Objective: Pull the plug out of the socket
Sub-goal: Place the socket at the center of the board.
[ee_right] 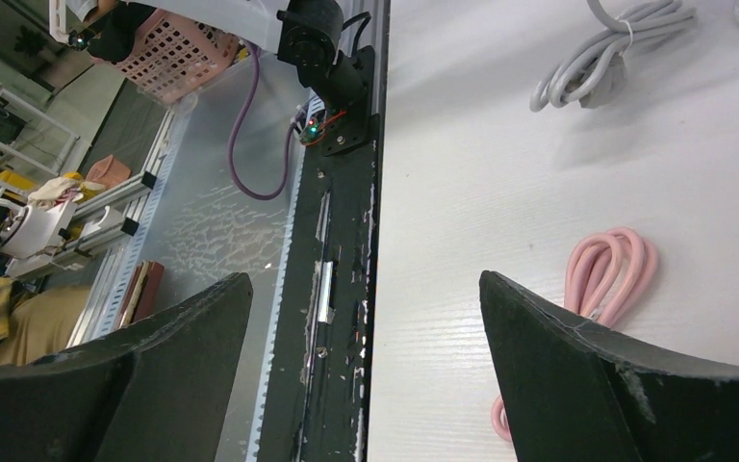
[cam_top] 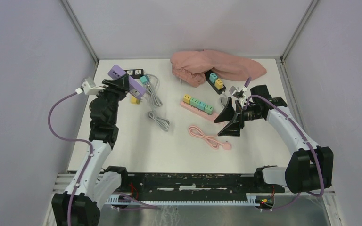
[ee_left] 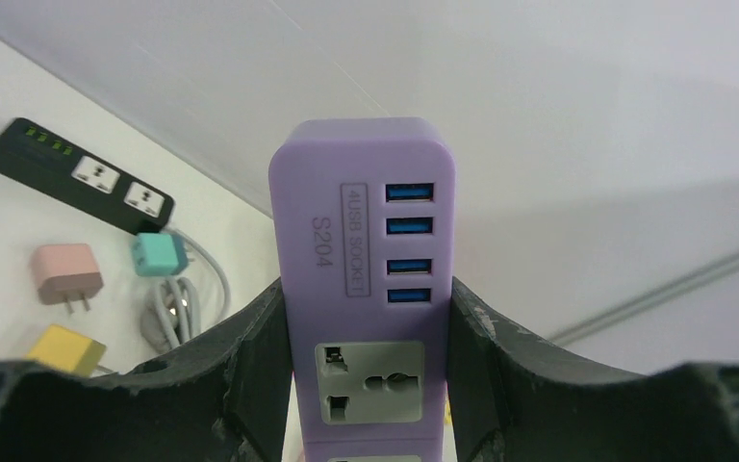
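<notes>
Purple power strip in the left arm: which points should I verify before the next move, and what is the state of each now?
1. Grip on the purple power strip: the left gripper has its jaws shut on both sides. Ok.
2. Plug to pull: the one visible socket is empty, the lower ones are hidden. Cannot tell.
3. The right gripper has its jaws open. Ok.
4. Right gripper at the strip: it hangs by the pink cable, across the table. Not ok.
</notes>
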Available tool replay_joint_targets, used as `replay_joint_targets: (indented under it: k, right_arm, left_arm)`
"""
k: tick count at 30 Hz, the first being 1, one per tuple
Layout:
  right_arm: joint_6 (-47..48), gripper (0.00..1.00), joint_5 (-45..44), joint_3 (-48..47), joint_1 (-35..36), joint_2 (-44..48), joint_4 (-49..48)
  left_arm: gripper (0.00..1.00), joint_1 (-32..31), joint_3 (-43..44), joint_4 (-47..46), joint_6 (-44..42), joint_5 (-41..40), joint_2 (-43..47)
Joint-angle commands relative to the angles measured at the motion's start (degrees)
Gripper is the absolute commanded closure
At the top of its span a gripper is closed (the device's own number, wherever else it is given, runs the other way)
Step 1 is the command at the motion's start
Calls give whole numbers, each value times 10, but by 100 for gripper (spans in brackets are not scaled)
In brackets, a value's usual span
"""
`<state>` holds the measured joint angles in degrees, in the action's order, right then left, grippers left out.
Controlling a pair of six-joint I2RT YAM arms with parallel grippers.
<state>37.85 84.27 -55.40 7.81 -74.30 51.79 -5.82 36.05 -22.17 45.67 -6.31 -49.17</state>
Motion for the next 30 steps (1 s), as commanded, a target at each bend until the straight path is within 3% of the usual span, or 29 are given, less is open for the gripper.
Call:
replay_joint_targets:
  k: [1,5,15,22,30]
  right_arm:
    - [19,6,31,-23,-2,14,4]
    - [24,6,32,-24,-2,12,7]
    - [28,6,32,-24,-2,12,11]
    - [32,6,34,-24,-2,16,14]
    - [36,6,31,-25,-2,17,17]
  left_arm:
    - [97,46,19,-40,73,-64,-8]
    - [97,85,7,-44,104,-48,-30]
    - [97,167,4,9,163,-109,-105]
    - [97,196,82,138,199,-133,-216]
    - [97,221,144,217,247,-72,-363]
